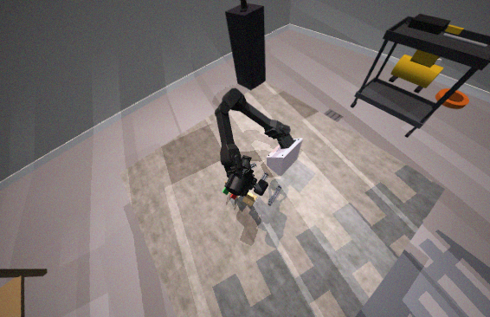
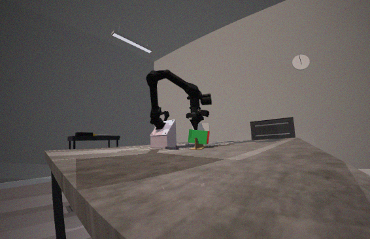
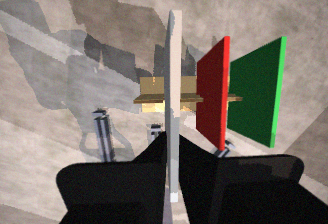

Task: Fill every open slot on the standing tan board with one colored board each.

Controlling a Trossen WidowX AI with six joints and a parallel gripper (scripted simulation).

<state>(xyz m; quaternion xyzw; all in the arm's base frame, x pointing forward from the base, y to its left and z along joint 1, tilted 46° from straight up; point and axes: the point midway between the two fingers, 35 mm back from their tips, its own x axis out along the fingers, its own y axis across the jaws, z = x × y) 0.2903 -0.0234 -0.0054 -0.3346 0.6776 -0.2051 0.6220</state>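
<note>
Gripping a white board, the tool hovers over the tan board, where green and red boards stand crosswise. Likely next: square the notch over an open slot, keep the board upright, then press straight down, clear of the red neighbor.

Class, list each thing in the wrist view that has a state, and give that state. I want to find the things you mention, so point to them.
Fingers: shut on the white board
White board (image 3: 175, 65): held upright, crosswise to the tan board
Red board (image 3: 217, 95): upright, crosswise on the tan board
Green board (image 3: 258, 92): upright, crosswise
Tan board (image 3: 148, 99): standing
</note>
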